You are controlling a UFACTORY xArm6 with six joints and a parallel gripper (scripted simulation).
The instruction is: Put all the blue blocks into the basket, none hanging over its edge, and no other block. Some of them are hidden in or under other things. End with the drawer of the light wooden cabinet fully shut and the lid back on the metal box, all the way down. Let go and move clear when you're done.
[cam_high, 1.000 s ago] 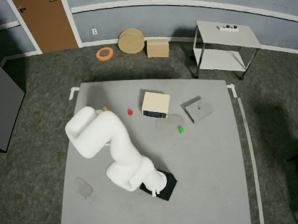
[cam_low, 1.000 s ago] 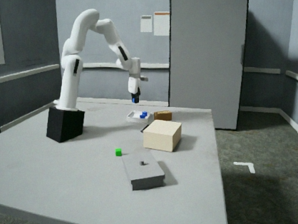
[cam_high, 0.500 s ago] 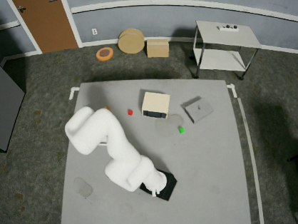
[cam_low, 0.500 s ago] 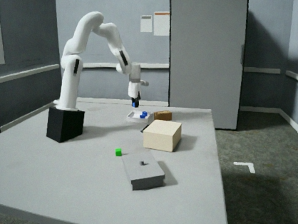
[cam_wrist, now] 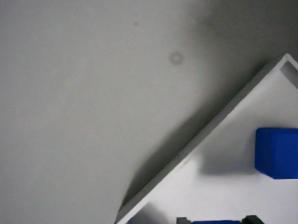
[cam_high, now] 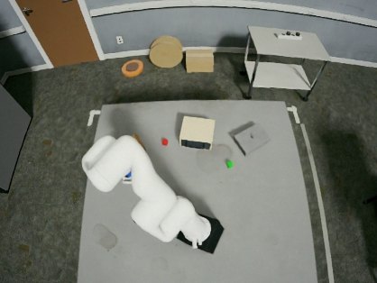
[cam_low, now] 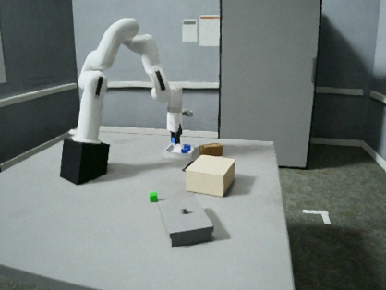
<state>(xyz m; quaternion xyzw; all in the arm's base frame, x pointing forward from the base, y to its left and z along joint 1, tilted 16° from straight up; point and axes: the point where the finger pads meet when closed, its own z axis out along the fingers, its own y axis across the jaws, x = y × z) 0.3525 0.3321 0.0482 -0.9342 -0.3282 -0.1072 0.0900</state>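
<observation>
Over the basket, near the table's far edge in the exterior view, our gripper pinches a blue block, held there probably so it will fall inside the rim. Blue already lies within. The metal box wears its lid, perhaps hiding more.

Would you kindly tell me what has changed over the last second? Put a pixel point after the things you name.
The jaws [cam_low: 174, 139], shut on a blue block [cam_low: 174, 139] [cam_wrist: 216, 222], came down toward the white basket [cam_low: 177, 155] [cam_wrist: 200, 138]. Nothing was let go. The green block [cam_high: 229, 164] [cam_low: 153, 197] and metal box [cam_high: 252, 138] [cam_low: 186, 222] stayed put.
</observation>
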